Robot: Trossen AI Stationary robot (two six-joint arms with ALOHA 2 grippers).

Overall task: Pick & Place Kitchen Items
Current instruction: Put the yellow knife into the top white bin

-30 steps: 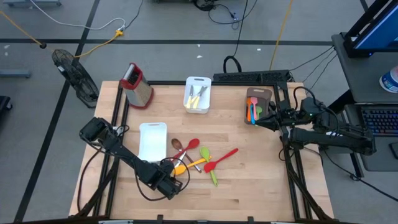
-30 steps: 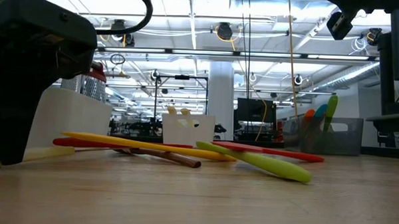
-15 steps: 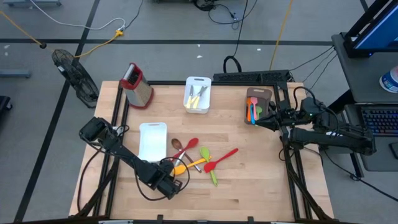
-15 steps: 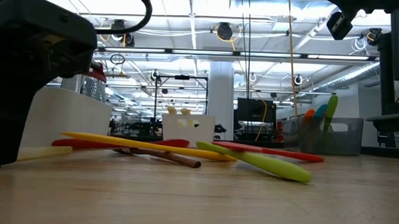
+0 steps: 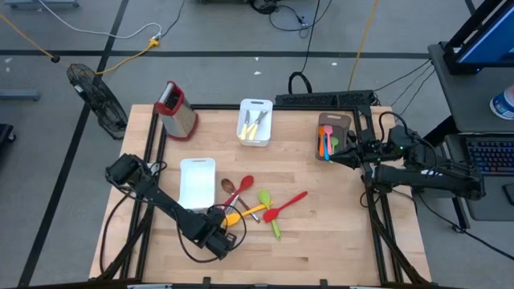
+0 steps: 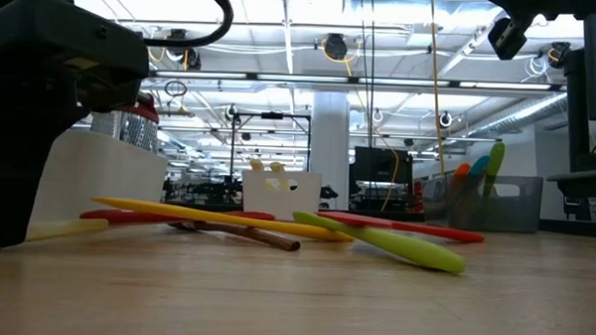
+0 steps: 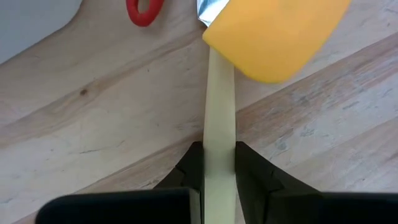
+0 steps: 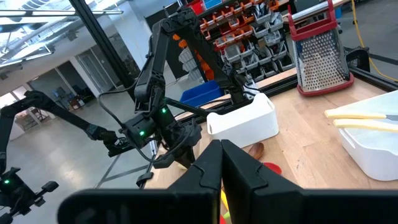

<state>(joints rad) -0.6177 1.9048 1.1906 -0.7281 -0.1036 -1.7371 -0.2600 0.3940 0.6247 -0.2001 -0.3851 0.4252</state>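
A knife with a metal blade and a pale yellow handle [image 7: 219,124] lies under a yellow spatula's head at the near left of the utensil pile [image 5: 261,205]. My left gripper [image 5: 221,233] stands over it, pointing down, shut on the handle. In the low view this gripper is the dark mass [image 6: 42,109] at the left. The pile holds red, brown and green spoons and spatulas lying on the table. My right gripper [image 5: 333,158] waits shut, held level, beside the brown tray [image 5: 332,128] at the far right. Its shut fingers [image 8: 211,168] show in the right wrist view. My left gripper pinches the knife's pale yellow handle [image 7: 219,171] between its two fingers, a short way back from the yellow head. The fingers come from above, pointing down, and lie across the handle. The handle [image 6: 67,227] runs low and nearly level over the table; whether it is lifted clear I cannot tell.
An empty white tray [image 5: 197,183] stands just beyond my left gripper. Another white tray [image 5: 256,122] with pale utensils stands at the far middle. A steel grater with a red top [image 5: 177,108] stands far left. The brown tray holds coloured utensils.
In the low view the outline of my left gripper's finger has drawn in toward the pale handle, baring more of it. The knife and the pile lie where they were.
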